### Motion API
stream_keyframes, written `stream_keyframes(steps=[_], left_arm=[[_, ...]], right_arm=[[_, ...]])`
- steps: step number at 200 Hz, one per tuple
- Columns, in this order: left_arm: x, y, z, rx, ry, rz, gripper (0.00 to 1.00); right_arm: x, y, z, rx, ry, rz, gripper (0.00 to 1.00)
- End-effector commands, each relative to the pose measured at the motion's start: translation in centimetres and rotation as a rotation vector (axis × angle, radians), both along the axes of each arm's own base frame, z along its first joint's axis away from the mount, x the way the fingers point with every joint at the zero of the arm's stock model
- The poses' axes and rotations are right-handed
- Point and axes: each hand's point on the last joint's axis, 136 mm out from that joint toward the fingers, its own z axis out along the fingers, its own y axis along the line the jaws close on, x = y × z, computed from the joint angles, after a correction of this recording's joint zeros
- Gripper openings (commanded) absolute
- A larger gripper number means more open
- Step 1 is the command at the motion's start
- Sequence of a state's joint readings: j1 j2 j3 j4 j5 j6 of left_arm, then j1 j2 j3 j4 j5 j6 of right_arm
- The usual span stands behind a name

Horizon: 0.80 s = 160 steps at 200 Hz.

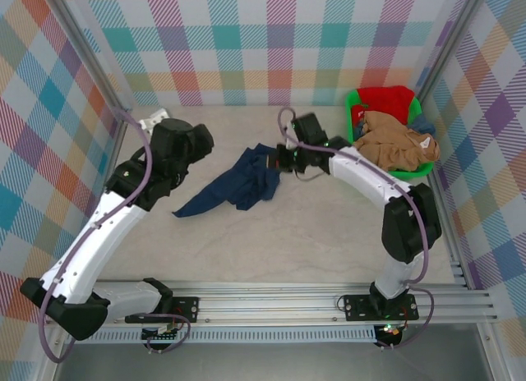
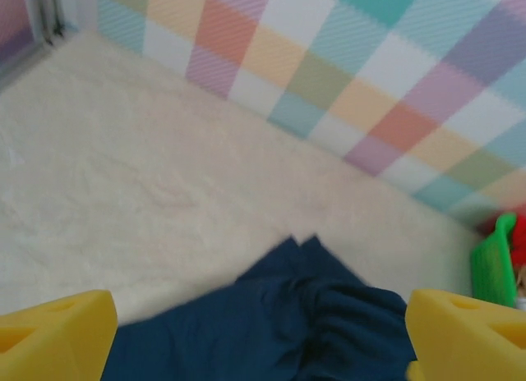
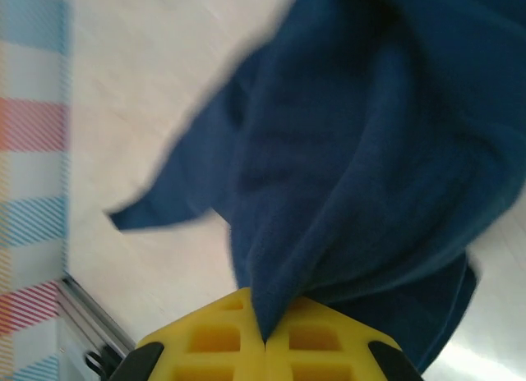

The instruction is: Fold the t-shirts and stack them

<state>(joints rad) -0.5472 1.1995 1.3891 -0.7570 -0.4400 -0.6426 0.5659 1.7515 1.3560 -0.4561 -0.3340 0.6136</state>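
right gripper: jaws pressed together on a fold of the navy t-shirt; the cloth rises out of the seam between the yellow fingers. It sits on the side of the shirt nearest the green basket.
left gripper: jaws spread wide and holding nothing, with the navy t-shirt lying between and beyond the fingers, on the side of the shirt away from the green basket.
navy t-shirt: bunched and twisted on the table, well to the side of the basket, with one long tail trailing away from it. No print, collar or hem can be made out.
risk, thin pinch: the right hold looks to take a single narrow ridge of cloth, so a quick pull toward the basket could strip it out of the jaws.
risk, wrong layers: the heap is crumpled, so the left jaws may trap several layers or a mid-panel fold instead of an edge. The shirt would then stretch into a rope rather than spread flat.
risk, opposed pull: with both grippers on the same bunch, pulling apart could tighten the twist.
tan t-shirt, red t-shirt: heaped in the basket, the tan one spilling over its rim.
risk, basket: the right forearm passes just beside the basket, so a wide swing might nudge it or snag the overhanging tan cloth.
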Motion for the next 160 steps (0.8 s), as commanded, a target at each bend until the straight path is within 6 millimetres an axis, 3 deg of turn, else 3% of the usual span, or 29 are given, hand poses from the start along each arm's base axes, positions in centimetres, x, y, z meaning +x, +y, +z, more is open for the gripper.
stream_keyframes(steps=[1, 20, 46, 74, 98, 121, 160], left_arm=[[-1.1, -3.0, -5.4, -0.039, 0.167, -0.156, 0.86], [-2.1, -3.1, -10.0, 0.012, 0.282, -0.193, 0.80], [-2.2, -3.6, -14.0, 0.123, 0.370, -0.291, 0.76], [-1.0, -3.5, -16.5, 0.235, 0.407, -0.318, 0.73], [0.3, -5.6, -17.6, 0.211, 0.385, -0.382, 0.77], [1.9, -7.2, -19.3, 0.267, 0.390, -0.440, 0.81], [2.4, -5.1, -23.2, 0.504, 0.496, -0.445, 0.85]], right_arm=[[-1.2, -0.9, 0.1, -0.025, 0.006, -0.028, 0.00], [-1.1, -4.1, -1.0, -0.160, 0.006, -0.091, 0.00], [1.2, -6.7, 0.1, -0.211, -0.014, -0.148, 0.00], [3.8, -7.1, 1.7, -0.224, -0.054, -0.150, 0.00], [4.6, -7.1, 2.3, -0.232, -0.068, -0.144, 0.00], [5.0, -8.2, 2.7, -0.262, -0.063, -0.185, 0.00], [7.4, -9.7, 3.8, -0.260, -0.074, -0.227, 0.00]])
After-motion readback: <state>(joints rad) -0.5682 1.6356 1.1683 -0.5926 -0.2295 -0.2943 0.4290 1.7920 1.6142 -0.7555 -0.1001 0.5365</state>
